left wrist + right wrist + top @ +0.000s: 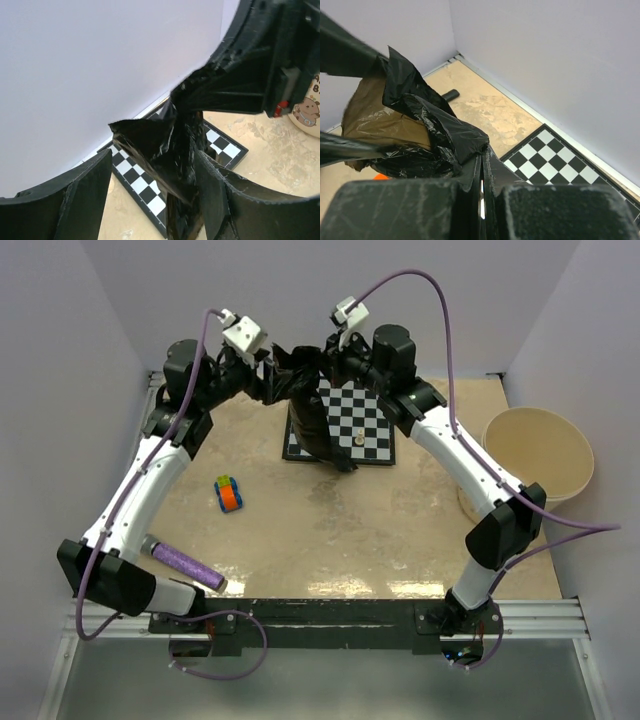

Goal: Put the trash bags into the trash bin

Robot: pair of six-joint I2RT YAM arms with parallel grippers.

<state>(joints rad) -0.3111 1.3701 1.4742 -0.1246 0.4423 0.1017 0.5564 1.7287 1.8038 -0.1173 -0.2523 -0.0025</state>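
Observation:
A black glossy trash bag (312, 418) hangs between both grippers above the chessboard's near-left part, its tail reaching the board. My right gripper (328, 362) is shut on the bag's top edge; in the right wrist view the jaws (483, 162) pinch the film (452, 131). My left gripper (272, 380) is open, its fingers spread wide with the bag (160, 150) between them, against the right finger (220, 195). A short black roll (451, 94) lies by the back wall. The cream trash bin (537, 455) stands at the far right, upright and empty.
The chessboard (365, 410) lies at the back centre with a small pawn (357, 438) on it. A coloured toy car (230, 493) sits left of centre. A purple textured roll (185, 565) lies near the left arm's base. Walls close the back and sides.

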